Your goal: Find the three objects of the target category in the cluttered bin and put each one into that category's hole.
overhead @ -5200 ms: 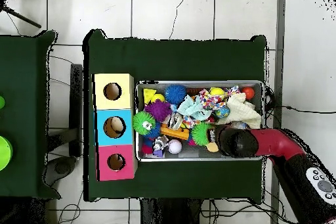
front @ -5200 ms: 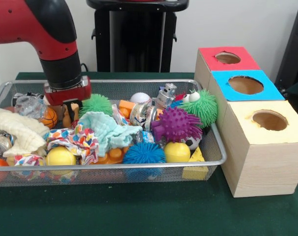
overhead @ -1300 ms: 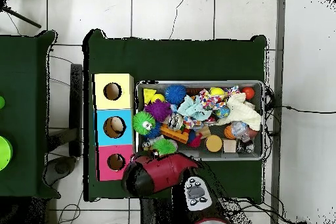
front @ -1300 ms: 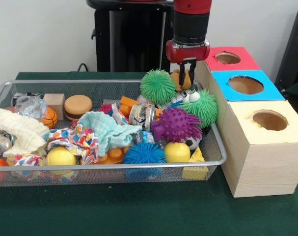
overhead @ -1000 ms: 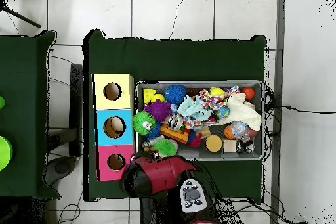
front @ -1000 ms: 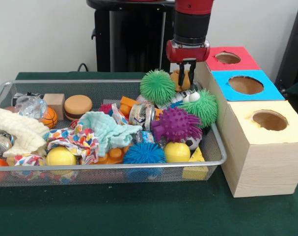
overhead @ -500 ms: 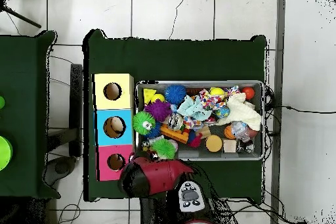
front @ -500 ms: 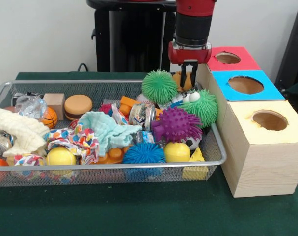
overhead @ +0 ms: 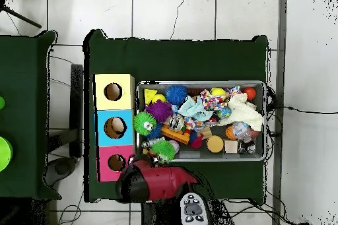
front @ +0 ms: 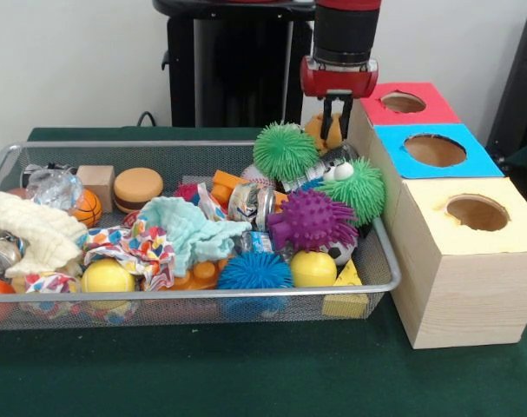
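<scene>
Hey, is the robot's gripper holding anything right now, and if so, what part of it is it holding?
Yes. The gripper is shut on a small orange toy, pinching it near the top, and holds it above the far right end of the cluttered bin. What the toy is cannot be told.

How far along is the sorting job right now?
Nothing looks posted yet: the red hole shows nothing inside from here. The gripper is shut on an orange toy, lifted over the far end of the wire tray. Dropping it in and finding the others remain.
</scene>
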You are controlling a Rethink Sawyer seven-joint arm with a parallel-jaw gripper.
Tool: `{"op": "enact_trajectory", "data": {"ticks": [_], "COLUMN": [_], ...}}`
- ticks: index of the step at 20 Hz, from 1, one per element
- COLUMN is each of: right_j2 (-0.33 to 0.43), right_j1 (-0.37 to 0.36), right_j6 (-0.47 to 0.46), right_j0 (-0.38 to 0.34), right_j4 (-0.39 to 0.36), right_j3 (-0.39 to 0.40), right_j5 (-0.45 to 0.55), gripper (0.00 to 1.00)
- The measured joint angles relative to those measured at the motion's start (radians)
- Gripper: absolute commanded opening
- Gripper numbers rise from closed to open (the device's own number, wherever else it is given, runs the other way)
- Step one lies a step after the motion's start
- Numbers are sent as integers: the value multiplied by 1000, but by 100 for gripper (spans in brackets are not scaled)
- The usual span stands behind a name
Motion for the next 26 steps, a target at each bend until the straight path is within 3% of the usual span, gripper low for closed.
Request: {"op": "enact_trajectory", "data": {"ticks": [8, 18, 26], "right_j2": [1, 36, 96], "right_j1": [-41, 1, 70], "right_j6": [0, 0, 0], "right_j0": [-33, -106, -164], "right_j4": [23, 24, 23], "right_j3": [28, 23, -40], "right_j5": [45, 45, 52], "gripper": [0, 0, 0]}}
